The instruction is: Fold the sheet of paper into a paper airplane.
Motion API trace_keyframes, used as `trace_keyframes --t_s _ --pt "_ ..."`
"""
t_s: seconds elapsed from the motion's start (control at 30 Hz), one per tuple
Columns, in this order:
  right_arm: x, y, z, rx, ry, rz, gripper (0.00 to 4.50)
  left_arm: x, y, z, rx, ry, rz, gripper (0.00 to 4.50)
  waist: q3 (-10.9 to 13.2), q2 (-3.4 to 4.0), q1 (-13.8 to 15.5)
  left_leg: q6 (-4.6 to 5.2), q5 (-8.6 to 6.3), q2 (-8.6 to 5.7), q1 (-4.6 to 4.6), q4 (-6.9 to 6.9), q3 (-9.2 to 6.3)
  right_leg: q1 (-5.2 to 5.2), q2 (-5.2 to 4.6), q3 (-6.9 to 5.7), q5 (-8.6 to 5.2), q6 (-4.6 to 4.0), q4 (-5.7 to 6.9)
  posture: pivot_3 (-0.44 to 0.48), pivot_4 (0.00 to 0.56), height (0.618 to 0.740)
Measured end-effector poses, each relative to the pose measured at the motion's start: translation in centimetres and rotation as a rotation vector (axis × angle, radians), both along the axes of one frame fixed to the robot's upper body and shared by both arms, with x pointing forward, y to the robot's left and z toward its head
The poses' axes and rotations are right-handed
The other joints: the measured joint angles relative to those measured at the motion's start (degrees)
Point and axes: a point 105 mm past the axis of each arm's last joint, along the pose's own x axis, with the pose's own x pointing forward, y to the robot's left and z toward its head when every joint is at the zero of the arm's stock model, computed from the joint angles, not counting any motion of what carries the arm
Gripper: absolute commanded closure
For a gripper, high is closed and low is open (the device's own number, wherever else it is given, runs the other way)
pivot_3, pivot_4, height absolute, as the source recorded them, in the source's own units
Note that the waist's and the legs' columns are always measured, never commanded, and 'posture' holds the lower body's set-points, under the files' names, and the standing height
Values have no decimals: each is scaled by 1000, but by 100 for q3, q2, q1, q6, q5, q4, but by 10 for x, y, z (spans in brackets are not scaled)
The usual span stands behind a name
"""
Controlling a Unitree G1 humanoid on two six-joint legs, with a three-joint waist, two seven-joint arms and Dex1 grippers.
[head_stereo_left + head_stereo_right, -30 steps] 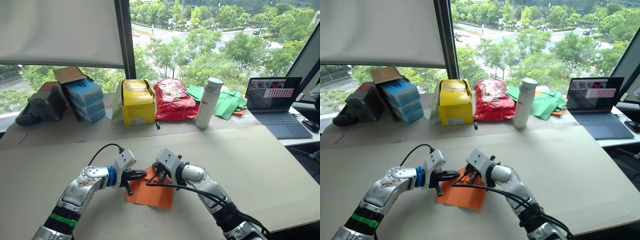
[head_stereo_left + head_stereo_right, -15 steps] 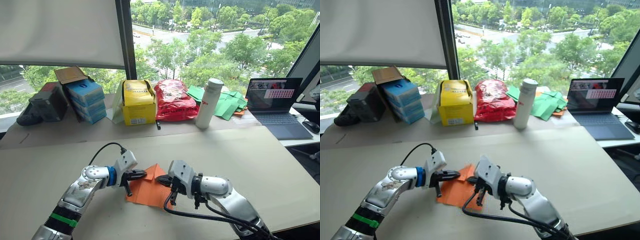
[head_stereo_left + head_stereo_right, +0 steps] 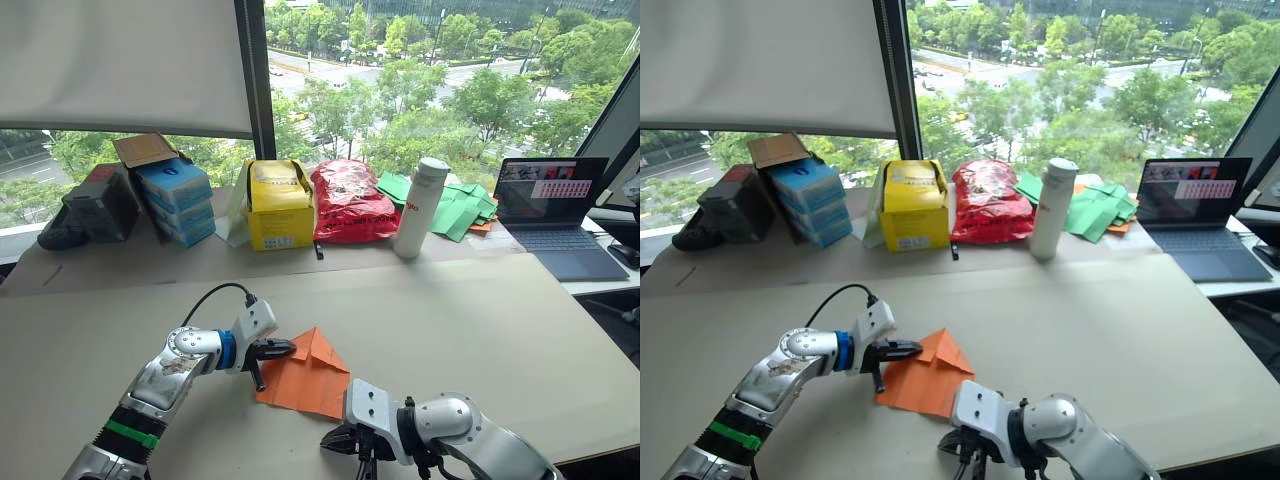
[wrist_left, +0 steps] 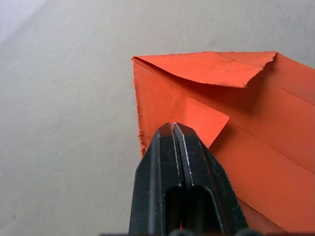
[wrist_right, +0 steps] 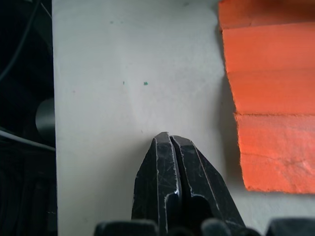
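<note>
Sheet of paper early in folding, far from a finished plane.

Lies low and centre in the left eye view on the worktop, mostly flat, with parallel crease lines and two corner flaps turned in toward a rough point at the upper end. Pinned at its left edge by the left tool, fingers pressed together, tips on the paper. Right tool also closed, holding nothing, off the sheet near the worktop's front edge. Remaining, by judgement: sharper nose, centre fold, wings.
</note>
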Motion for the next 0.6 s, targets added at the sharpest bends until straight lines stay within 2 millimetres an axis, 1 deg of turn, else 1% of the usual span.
trace_keyframes --t_s 0.17,0.27,0.47,0.6 --pt "6 1 0 18 -69 -124 4500 2 -2 -1 2 7 -9 4452 -1 -2 30 -5 3 0 3 2 0 3 0 1 0 1 1 0 150 740" --pt "10 -9 1 27 -96 -266 4500 3 -5 1 3 5 -24 4452 -2 -3 78 -4 2 0 1 4 -1 3 -1 1 -1 2 1 0 150 740" --pt "22 -34 6 6 -149 -484 4500 4 -5 1 1 13 -35 4452 -2 -4 80 -2 1 0 1 5 -1 3 0 0 -2 3 0 0 150 740" --pt "24 -41 6 13 -154 -556 4500 4 -4 1 1 8 -37 4452 -2 -4 78 -2 1 0 2 5 0 5 0 0 -4 6 0 0 150 740"
